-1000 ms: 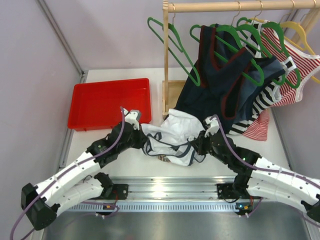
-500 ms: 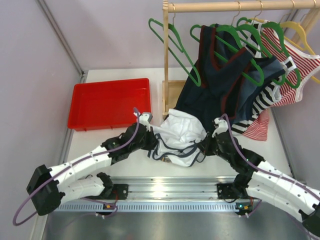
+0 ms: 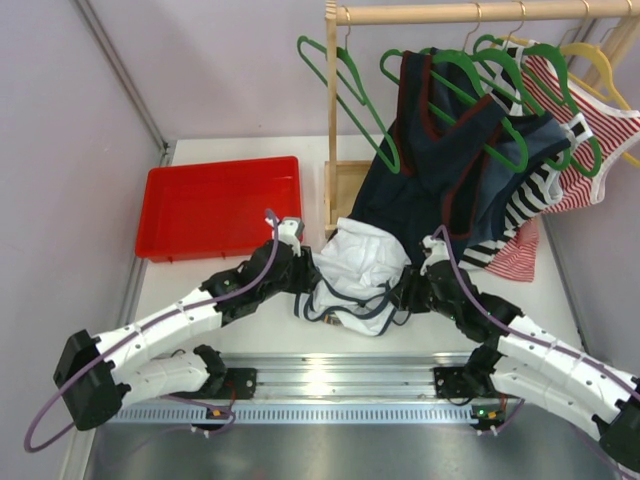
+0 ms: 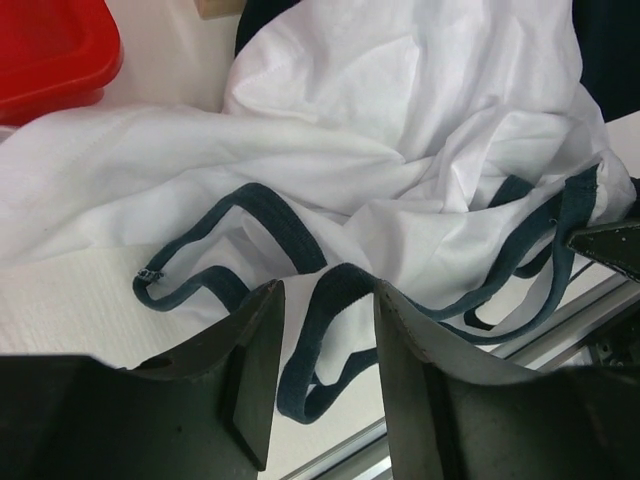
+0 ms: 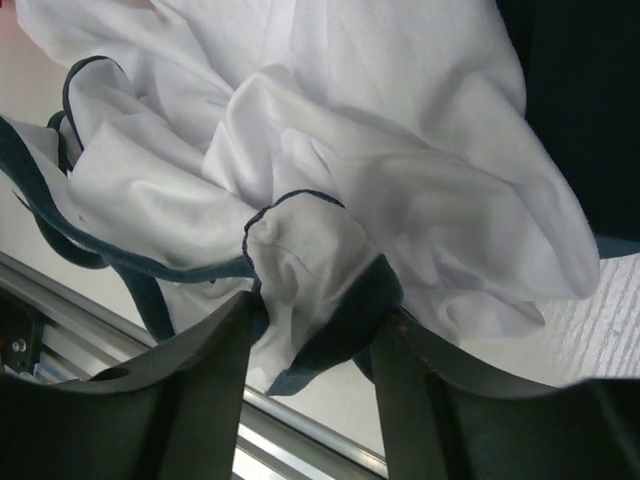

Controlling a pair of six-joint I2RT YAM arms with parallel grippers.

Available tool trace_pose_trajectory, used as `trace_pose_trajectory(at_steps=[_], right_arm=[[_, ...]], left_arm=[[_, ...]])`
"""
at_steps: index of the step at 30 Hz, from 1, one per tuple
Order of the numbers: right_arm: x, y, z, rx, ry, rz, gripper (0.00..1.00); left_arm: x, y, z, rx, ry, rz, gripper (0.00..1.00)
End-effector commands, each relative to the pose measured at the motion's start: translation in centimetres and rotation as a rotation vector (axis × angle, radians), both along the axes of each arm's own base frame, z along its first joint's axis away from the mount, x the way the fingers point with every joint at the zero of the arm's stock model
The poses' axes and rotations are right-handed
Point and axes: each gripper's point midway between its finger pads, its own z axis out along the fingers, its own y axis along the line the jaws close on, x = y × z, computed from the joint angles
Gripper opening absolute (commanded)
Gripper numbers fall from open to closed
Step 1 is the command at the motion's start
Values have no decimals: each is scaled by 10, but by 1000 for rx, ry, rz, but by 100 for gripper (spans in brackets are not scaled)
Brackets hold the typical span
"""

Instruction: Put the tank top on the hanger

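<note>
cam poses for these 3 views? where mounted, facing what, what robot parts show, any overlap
Top external: fixed above and behind the bases, looking down at the table, tank top and rack; both arms show.
Left wrist: on the left hand, facing the top's navy trim; both fingers show, trim between them.
Right wrist: on the right hand, facing bunched white cloth; fingers open around a fold.
Shared: the tank top appears in all three.

Lab test cell, lilac partition walls (image 3: 200,60), aluminium rail (image 3: 330,380)

Left pincer (image 4: 325,330) open around navy trim of crumpled tank top (image 4: 400,150); red tray (image 4: 50,50) top-left.
</note>
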Motion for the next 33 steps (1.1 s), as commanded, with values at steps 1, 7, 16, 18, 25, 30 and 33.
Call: trace_pose_trajectory(at_steps=[1, 7, 16, 18, 25, 30, 33], right_arm=[[9, 7, 31, 50, -44, 0, 51], [4, 2, 46, 41, -51, 5, 68], [-11, -16, 84, 10, -99, 43, 72], [-15, -13, 113, 40, -165, 97, 72], [5, -6, 241, 22, -415, 163, 74], [47, 4, 322, -76, -574, 135, 73], [71, 15, 357, -121, -657, 146, 75]], left_arm=[[9, 3, 29, -3, -75, 18, 46], [13, 8, 46, -2, -117, 39, 47], [18, 15, 70, 14, -162, 58, 47], [18, 16, 72, 21, -163, 60, 47], [20, 13, 90, 2, -184, 52, 47], [18, 10, 97, -7, -183, 37, 47], [18, 11, 101, -11, -189, 36, 47]])
